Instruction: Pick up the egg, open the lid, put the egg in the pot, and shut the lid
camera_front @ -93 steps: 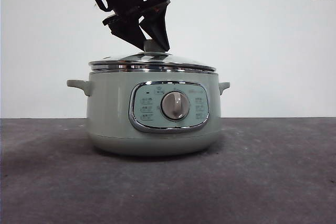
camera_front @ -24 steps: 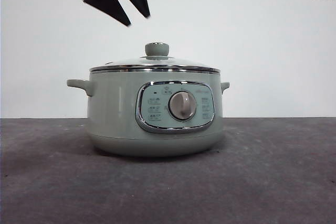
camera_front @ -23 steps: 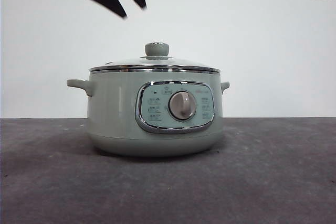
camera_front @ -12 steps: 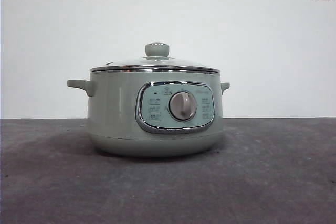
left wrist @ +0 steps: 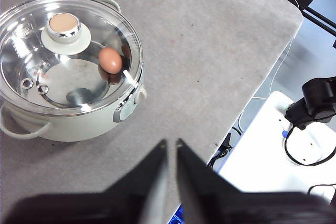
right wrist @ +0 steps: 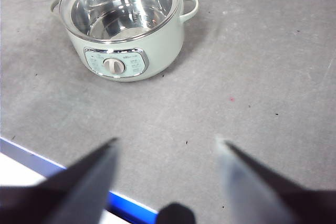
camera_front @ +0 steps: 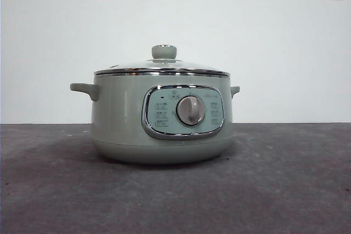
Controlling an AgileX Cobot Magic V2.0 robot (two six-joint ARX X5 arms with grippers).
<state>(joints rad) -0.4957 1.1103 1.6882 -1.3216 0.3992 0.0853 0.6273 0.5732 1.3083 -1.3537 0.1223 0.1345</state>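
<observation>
Glass lid (left wrist: 68,56) seated on pot (camera_front: 162,119), egg (left wrist: 110,60) inside | my left gripper (left wrist: 171,148) jaws together, right gripper (right wrist: 168,142) jaws apart, both well clear | risk I see: egg cracking if pot gets bumped

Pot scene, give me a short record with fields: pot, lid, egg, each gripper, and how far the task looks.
pot: sage-green pot upright on the grey table, dial facing the front camera
lid: glass lid seated on the pot, knob on top
egg: brown egg inside the pot, seen through the glass in the left wrist view
left gripper: left gripper raised off to the side of the pot, jaws nearly together, holding nothing
right gripper: right gripper raised away from the pot, jaws wide apart, empty
task: looks complete
</observation>
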